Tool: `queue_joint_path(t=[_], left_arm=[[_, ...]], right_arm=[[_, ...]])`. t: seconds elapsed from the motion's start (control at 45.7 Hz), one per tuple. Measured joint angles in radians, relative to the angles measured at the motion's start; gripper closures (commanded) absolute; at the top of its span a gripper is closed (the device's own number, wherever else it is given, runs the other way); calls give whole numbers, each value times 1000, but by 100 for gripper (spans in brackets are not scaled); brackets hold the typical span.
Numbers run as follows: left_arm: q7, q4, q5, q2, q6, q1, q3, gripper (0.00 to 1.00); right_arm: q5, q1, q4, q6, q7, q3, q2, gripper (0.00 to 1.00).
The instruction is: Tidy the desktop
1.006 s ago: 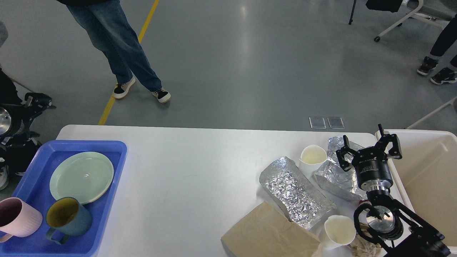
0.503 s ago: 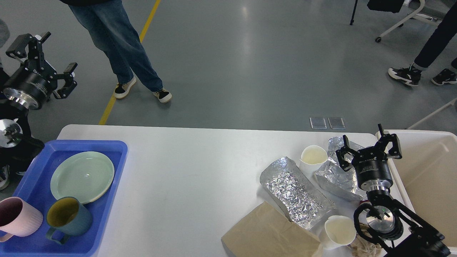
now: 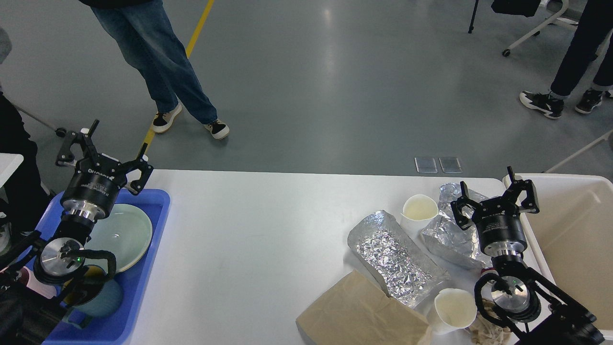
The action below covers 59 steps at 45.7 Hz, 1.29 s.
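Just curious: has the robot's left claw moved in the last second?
Yes. The left gripper swung in and now hangs open above the blue tray.

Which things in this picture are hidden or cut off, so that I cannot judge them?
Head view:
- Blue-grey ceramic mug in the blue plastic tray: mostly behind my left arm.
- Crumpled whitish tissue: behind my right arm, cut by the bottom edge.
- Cream plastic bin: cut by the right edge.
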Motion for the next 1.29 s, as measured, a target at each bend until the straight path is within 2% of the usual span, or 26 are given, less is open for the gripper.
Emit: queue_joint_path(t=[0.153,0.284,0.722,1.291], left_arm=[[15,-33,6,-47,-3,103,-84,4],[10,-34,7,-57,-26,122,-91,4],[6,-21,8,-58,-25,114,-94,4],[13,5,7,-82,-34,77,-165,4]], right_arm=[[0,0,0,0,0,0,-1,0],[0,0,0,0,0,0,-1,0],[0,0,0,0,0,0,0,0],[0,0,0,0,0,0,0,0]])
